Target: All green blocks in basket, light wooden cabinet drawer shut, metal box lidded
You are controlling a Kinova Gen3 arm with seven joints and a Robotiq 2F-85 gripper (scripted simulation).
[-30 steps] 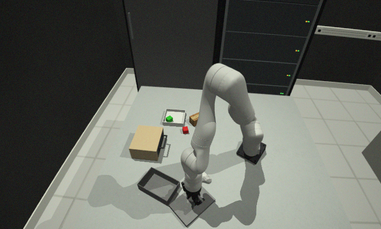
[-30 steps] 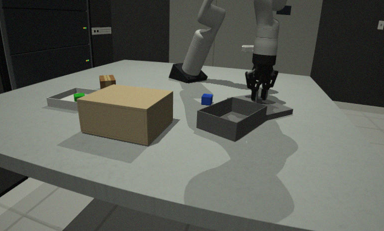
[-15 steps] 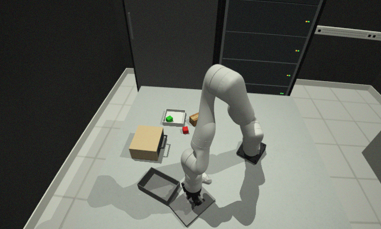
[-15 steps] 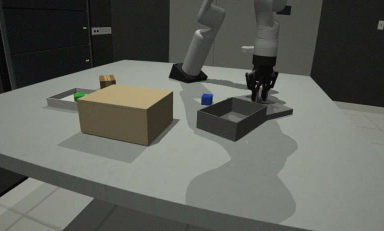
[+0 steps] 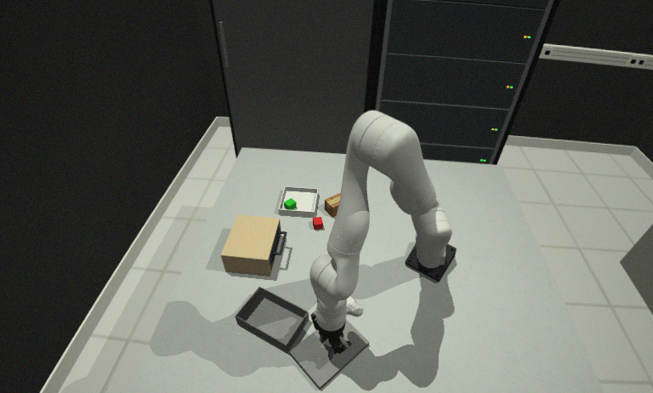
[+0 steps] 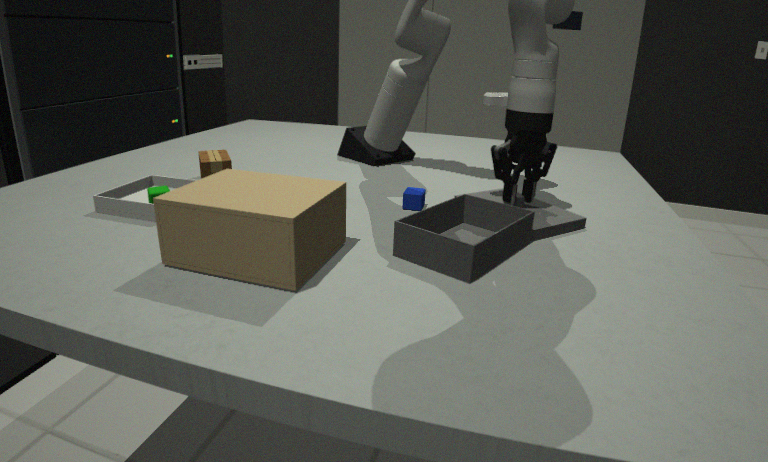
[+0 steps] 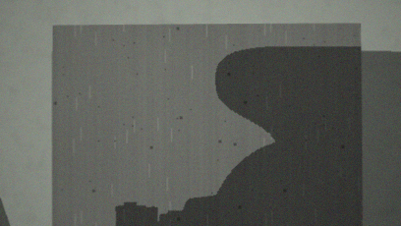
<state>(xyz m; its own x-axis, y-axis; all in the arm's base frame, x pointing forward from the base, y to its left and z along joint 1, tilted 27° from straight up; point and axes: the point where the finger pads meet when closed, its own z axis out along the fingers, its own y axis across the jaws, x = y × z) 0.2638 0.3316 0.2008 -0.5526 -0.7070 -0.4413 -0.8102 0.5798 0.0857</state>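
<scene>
Green block (image 5: 290, 203) (image 6: 157, 193) sits inside your pale basket (image 5: 297, 213) (image 6: 120, 208), which is up by the desk's (image 5: 490, 293) (image 6: 318, 355) far-left corner in the top view. Red block (image 5: 317, 223) is just outside it, and the brown striped box (image 5: 332, 206) (image 6: 215, 164) is beside it too. You've got the light wooden cabinet (image 5: 252, 236) (image 6: 232, 229) along the left edge, handle toward the right edge, but I can't tell if the drawer is fully shut. Your metal box (image 5: 261, 334) (image 6: 433, 246) is open, down toward the near edge, and its lid (image 5: 314, 368) (image 6: 562, 220) (image 7: 123, 98) lies flat right by its corner, so it's not back on. Your gripper (image 5: 337, 347) (image 6: 519, 198) points down low over that lid, jaws a bit under half open with a gap between the tips, not clamped on anything. Exterior view also gives you a blue block (image 6: 414, 199) on the desk near the metal box
</scene>
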